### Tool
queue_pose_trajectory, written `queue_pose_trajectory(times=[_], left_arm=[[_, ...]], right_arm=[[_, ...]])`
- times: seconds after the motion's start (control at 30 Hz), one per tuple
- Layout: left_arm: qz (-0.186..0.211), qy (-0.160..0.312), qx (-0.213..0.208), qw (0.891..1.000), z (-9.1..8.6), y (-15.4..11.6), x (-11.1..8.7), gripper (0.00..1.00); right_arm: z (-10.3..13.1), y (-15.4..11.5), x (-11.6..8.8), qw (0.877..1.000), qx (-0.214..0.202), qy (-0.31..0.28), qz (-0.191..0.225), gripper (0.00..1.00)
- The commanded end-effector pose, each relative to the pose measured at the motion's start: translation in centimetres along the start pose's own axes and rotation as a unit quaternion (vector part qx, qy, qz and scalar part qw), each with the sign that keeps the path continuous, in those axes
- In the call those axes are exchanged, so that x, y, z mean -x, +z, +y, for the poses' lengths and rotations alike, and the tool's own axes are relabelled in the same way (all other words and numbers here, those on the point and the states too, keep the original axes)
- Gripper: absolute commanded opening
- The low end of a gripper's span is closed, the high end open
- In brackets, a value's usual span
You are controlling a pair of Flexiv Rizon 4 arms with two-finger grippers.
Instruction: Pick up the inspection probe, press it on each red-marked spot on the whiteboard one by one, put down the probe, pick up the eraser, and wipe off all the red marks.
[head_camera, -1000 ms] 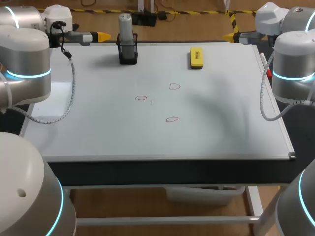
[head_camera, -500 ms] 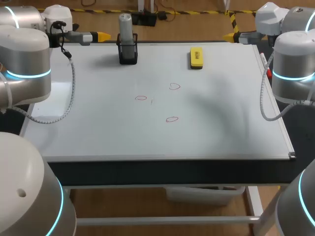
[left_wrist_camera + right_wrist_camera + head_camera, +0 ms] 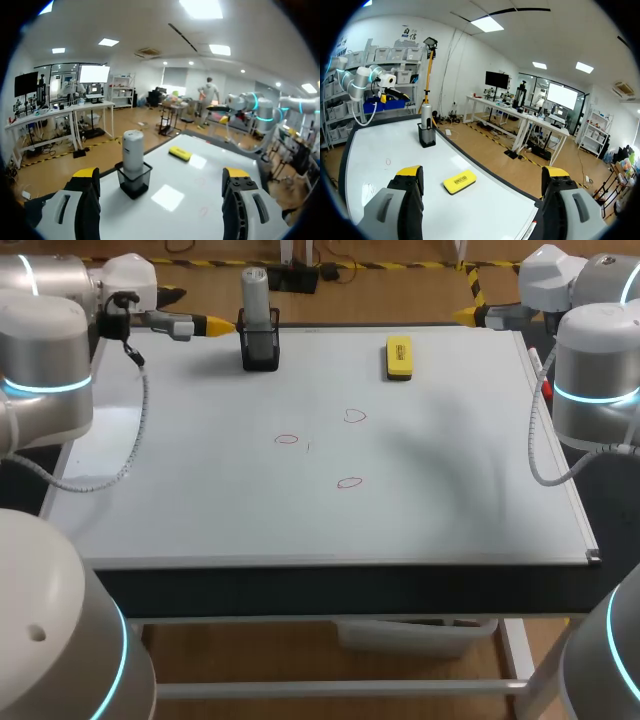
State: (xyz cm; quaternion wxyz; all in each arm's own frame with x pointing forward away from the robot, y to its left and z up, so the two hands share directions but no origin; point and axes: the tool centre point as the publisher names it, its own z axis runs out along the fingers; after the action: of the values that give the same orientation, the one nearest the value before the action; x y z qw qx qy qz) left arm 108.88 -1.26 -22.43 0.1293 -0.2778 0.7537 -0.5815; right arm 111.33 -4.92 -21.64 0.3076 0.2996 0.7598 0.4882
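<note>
Altogether: one probe [image 3: 255, 290], one cup [image 3: 260, 348], one eraser [image 3: 399, 356], three red marks [image 3: 287, 439], one whiteboard [image 3: 200, 510], and two arms with one gripper each.
Cup: a small black holder standing on the whiteboard at its far edge; everything below is placed from it.
Probe: a single grey cylinder, upright in the cup, with its rounded top well above the rim. Nothing is touching it.
Eraser: one yellow block lying flat to the right of the cup, along the same far edge and well apart from it.
Red marks: three small outlined rings, all on the nearer side of the cup and off to its right. One sits closest to the cup, one further right and level with the eraser's side, and one nearest the front edge. All three are separate from each other.
Left gripper [image 3: 222, 327]: just to the left of the cup at the height of the probe, its yellow tips pointing at it but short of contact. From the wrist, the two fingers are spread wide with nothing between them, and the probe and cup stand ahead.
Right gripper [image 3: 465, 313]: far to the right of the cup, beyond the eraser at the board's far corner. Its fingers are also spread wide and hold nothing.
</note>
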Motion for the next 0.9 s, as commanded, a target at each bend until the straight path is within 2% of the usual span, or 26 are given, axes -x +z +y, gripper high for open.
queue_pose_trajectory(times=[0.03, 0.23, 0.43, 0.67, 0.9], left_arm=[[0.082, 0.007, -0.021, 0.996, 0.7, 1.8, 1.4, 1.00], [0.121, 0.029, -0.033, 0.992, 0.2, 3.8, 1.5, 1.00], [0.178, 0.040, -0.053, 0.982, -0.2, 5.8, 2.2, 1.00], [0.192, 0.047, -0.059, 0.978, -0.1, 9.1, 3.6, 1.00], [0.226, 0.052, -0.069, 0.970, -0.1, 11.2, 5.0, 1.00]], right_arm=[[0.0, 0.0, 0.0, 1.000, -0.001, 0.000, 0.001, 1.00], [0.0, 0.0, 0.0, 1.000, -0.001, 0.000, 0.001, 1.00], [0.0, 0.0, 0.0, 1.000, -0.001, 0.000, 0.001, 1.00], [0.0, 0.0, 0.0, 1.000, -0.001, 0.000, 0.001, 1.00], [0.0, 0.0, 0.0, 1.000, -0.001, 0.000, 0.001, 1.00]])
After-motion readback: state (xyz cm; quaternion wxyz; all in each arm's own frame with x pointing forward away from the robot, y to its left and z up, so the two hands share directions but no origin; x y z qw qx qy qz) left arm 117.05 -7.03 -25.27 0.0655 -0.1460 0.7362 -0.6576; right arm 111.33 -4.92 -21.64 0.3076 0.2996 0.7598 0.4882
